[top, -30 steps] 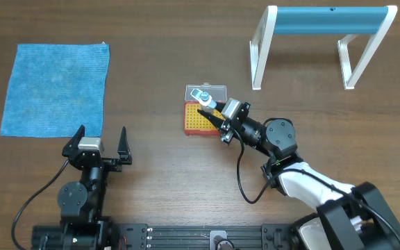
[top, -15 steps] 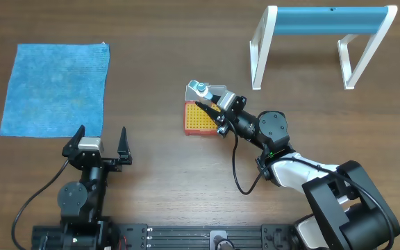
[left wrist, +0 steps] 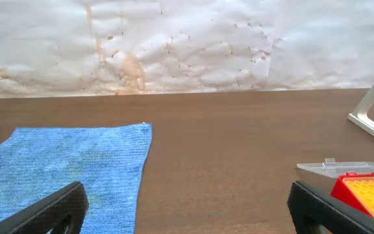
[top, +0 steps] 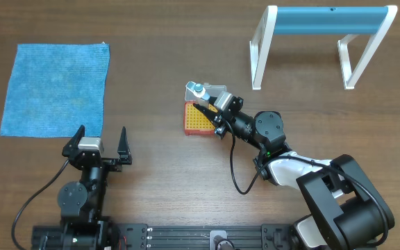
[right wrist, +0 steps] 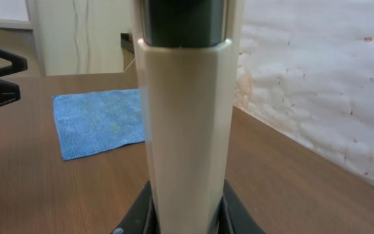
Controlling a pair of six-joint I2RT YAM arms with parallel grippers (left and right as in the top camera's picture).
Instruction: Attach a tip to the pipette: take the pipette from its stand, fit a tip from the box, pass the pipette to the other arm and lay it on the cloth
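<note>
While the right claw (top: 207, 106) grips the pipette (top: 199, 91) at the tip box (top: 196, 120), the left claw (top: 103, 133) gapes near the cloth (top: 54, 89).

Clearance: broad open lane, centre-left of top view.
Bare brown wooden table (top: 151, 69) between blue woven cloth (top: 55, 89), upper left, and red tip box with yellow rack (top: 196, 120), centre; right black gripper (top: 205, 109) gripping white pipette (top: 200, 91) hangs over the box; white-and-blue stand (top: 323, 42) blocks upper right.
</note>
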